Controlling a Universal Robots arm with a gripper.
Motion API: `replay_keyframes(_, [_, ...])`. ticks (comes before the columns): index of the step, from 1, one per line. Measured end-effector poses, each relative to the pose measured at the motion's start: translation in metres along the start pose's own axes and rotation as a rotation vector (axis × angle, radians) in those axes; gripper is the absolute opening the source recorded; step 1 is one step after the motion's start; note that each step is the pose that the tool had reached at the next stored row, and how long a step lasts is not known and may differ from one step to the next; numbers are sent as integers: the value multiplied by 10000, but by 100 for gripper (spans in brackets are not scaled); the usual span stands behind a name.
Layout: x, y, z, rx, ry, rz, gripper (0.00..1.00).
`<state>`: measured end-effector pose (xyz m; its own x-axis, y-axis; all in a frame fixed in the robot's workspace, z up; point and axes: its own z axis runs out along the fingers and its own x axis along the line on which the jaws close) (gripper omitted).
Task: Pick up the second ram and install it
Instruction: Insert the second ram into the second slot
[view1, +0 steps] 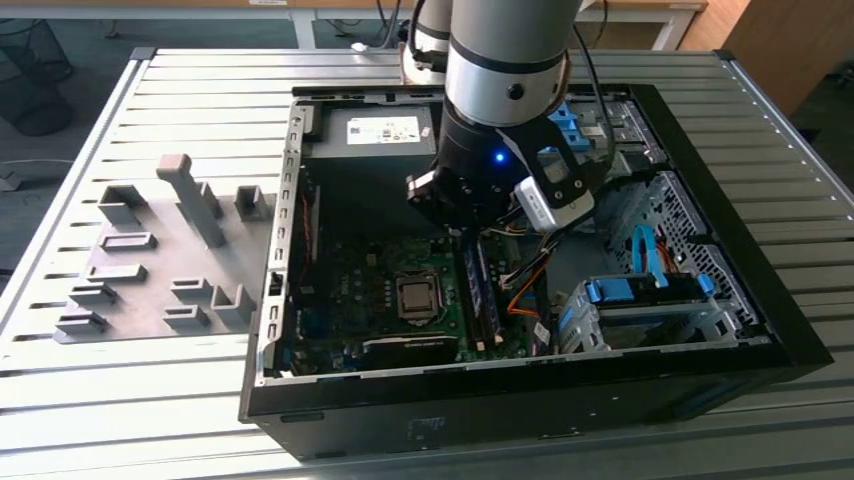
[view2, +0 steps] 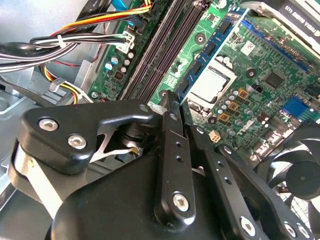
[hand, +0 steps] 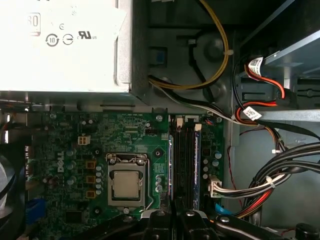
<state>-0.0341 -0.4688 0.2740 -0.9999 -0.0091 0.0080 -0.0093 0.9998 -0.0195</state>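
Gripper (view2: 172, 102): black fingers drawn together, tips low over the memory slots, holding the second ram. Second ram (view2: 207, 50): blue stick with dark chips, held upright over the slots just beside the CPU socket (view2: 211, 84). Motherboard (hand: 125, 135): mounted in the open computer case (view1: 747, 300). Power supply (hand: 65, 45): beyond the board. Grey fixture blocks (view1: 160, 250): on the slatted table, exterior view's left.

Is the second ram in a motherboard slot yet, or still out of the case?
Neither: the second ram is held on edge over the slots beside the processor, the gripper right at its end.
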Motion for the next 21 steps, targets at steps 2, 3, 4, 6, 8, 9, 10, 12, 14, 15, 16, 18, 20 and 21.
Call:
replay_keyframes(2, [0, -1, 1, -1, 0, 0, 14])
replay_keyframes(3, [-1, -7, 5, -3, -1, -1, 14])
replay_keyframes(4, [-1, -19, 12, -1, -1, -2, 14])
replay_keyframes(6, [0, -52, 45, -1, 0, 11, 14])
replay_keyframes(8, [-7, -69, 83, -3, 0, 29, 14])
replay_keyframes(9, [-12, -72, 101, -3, 0, 35, 14])
replay_keyframes(10, [-17, -72, 118, -3, 1, 38, 14])
replay_keyframes(12, [-36, -71, 154, -2, 1, 43, 14])
replay_keyframes(14, [-57, -71, 190, -2, 1, 52, 14])
replay_keyframes(15, [-66, -71, 209, -2, 1, 56, 14])
replay_keyframes(16, [-71, -71, 227, -2, 1, 59, 14])
replay_keyframes(18, [-72, -70, 262, -1, 2, 70, 14])
replay_keyframes(20, [-73, -69, 294, -3, 1, 72, 14])
replay_keyframes(21, [-73, -69, 304, -3, 1, 73, 14])
